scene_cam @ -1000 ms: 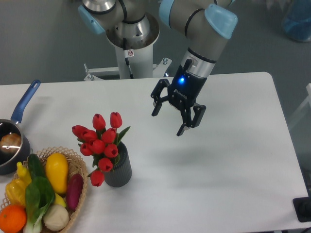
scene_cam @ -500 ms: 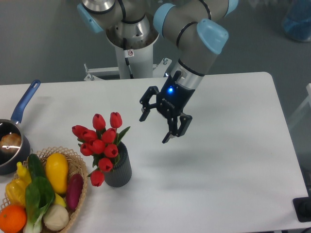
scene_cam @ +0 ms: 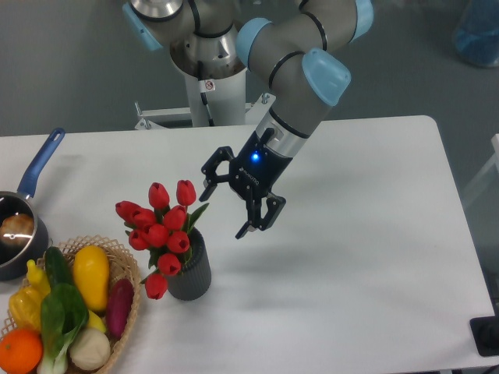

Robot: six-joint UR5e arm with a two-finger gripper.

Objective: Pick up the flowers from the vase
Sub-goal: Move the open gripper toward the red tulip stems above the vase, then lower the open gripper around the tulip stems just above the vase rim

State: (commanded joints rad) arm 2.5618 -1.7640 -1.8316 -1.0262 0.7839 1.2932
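The flowers (scene_cam: 160,230), red tulip buds with green leaves, stand in the dark grey ribbed vase (scene_cam: 192,272) on the white table, left of centre. One bud droops over the vase's left side. My gripper (scene_cam: 224,210) hangs open just right of the bunch's top, its fingers spread and empty, with a small gap to the nearest bud.
A wicker basket (scene_cam: 125,269) of colourful vegetables sits at the front left, close to the vase. A dark pan with a blue handle (scene_cam: 39,165) is at the left edge. The white table (scene_cam: 359,257) stretches to the right.
The gripper has moved left and slightly down, from mid-table toward the flowers, staying open. The flowers and vase have not moved.
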